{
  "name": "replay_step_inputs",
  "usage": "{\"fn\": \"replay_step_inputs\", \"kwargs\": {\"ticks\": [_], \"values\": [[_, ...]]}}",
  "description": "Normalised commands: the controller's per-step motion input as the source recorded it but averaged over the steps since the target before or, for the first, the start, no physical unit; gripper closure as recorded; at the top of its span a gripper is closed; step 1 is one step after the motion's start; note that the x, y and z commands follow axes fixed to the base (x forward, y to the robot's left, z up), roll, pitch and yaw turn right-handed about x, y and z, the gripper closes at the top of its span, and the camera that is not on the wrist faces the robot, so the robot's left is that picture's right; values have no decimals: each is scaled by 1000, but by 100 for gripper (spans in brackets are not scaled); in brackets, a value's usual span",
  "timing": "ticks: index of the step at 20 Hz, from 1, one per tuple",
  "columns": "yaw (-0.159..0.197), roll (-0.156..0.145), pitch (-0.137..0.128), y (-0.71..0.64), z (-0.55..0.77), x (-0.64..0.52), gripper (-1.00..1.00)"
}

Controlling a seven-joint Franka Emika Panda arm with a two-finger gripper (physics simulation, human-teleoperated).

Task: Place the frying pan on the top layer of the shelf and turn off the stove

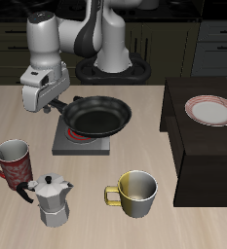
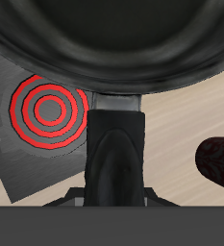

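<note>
The black frying pan [image 1: 97, 117] hangs tilted just above the grey stove [image 1: 66, 144], covering most of it. My gripper [image 1: 55, 99] is shut on the end of the pan's long handle [image 1: 68, 103], on the side of the stove away from the shelf. In the wrist view the pan's inside [image 2: 113, 38] and handle [image 2: 115, 144] run out from my gripper [image 2: 113, 200], with the stove's red spiral coil [image 2: 48, 108] glowing below. The dark shelf [image 1: 188, 146] stands beside the stove, much taller than it. The stove's knob is hidden.
A white red-rimmed plate [image 1: 210, 110] lies on the shelf's flat top. Nearer the table's front edge stand a red mug [image 1: 13, 160], a silver moka pot [image 1: 52, 199] and a yellow mug [image 1: 134, 192]. The red mug [image 2: 217, 163] also shows in the wrist view.
</note>
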Motion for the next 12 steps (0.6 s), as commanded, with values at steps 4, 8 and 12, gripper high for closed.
{"fn": "replay_step_inputs", "kwargs": {"ticks": [4, 8, 12], "values": [[17, 28, -3, 232, 89, 93, 100], [-8, 20, 23, 136, -2, 112, 100], [32, 26, 10, 295, -66, 102, 100]]}}
